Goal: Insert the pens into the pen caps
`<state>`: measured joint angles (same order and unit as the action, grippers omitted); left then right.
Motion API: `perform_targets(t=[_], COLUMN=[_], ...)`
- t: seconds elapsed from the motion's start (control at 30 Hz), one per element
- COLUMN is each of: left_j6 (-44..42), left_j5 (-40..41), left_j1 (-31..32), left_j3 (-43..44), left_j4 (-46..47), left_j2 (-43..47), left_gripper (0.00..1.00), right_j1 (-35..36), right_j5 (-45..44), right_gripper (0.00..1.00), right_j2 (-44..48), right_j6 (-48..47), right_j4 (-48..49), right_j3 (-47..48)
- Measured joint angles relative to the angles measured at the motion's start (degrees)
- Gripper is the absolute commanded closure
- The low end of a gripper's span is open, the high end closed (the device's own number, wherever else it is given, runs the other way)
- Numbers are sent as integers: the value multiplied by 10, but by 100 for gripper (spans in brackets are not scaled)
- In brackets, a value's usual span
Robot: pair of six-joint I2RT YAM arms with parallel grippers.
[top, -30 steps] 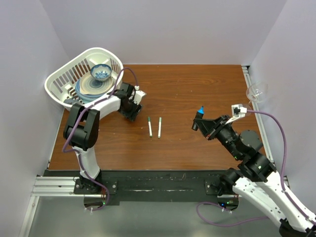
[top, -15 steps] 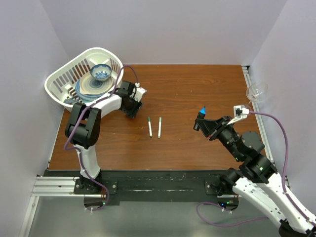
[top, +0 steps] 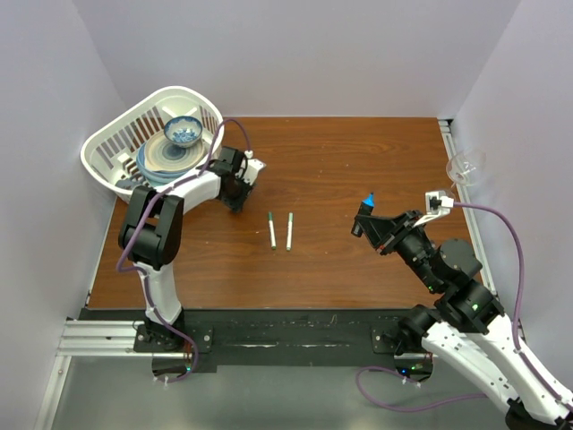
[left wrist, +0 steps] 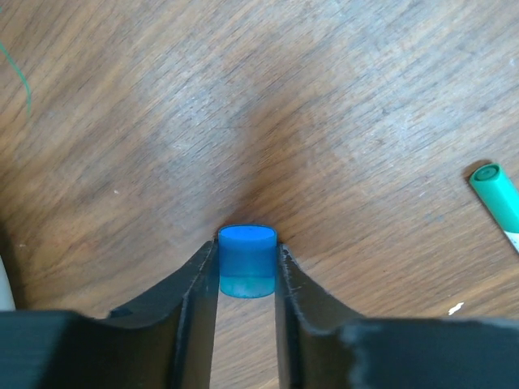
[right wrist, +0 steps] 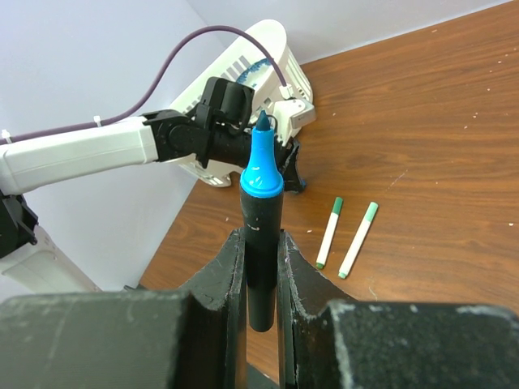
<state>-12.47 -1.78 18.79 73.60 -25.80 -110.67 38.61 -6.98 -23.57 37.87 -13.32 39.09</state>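
The blue cap [left wrist: 247, 261] is being pinched upright on the table [left wrist: 365, 121] by the left gripper [left wrist: 247, 250]. A blue-tipped pen [right wrist: 261, 174] is being clamped tip-up by the right gripper [right wrist: 260, 237], well apart from the green-ended pens [top: 272, 229] lying between the arms.

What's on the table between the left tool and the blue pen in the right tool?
Two green-ended pens lying side by side, just nearer than the direct line; nothing else. Top view shows it best.
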Motion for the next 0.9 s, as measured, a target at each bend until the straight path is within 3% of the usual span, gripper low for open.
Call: perform_targets(t=[0.13, 0.47, 0.67, 0.9], left_j6=[4, 103, 271, 464], left_j5=[4, -11, -82, -99], left_j1=[0, 1, 13, 124], left_j3=[0, -61, -155, -193], left_j4=[0, 9, 88, 224], left_j2=[0, 53, 219, 374], left_gripper=[100, 100, 100, 100], right_j1=[0, 0, 0, 10], right_j5=[0, 35, 99, 169], right_gripper=[100, 100, 100, 100], right_j2=[-2, -72, -175, -291], right_j6=[1, 5, 0, 7], right_j4=[0, 2, 31, 145], right_j3=[0, 5, 6, -5])
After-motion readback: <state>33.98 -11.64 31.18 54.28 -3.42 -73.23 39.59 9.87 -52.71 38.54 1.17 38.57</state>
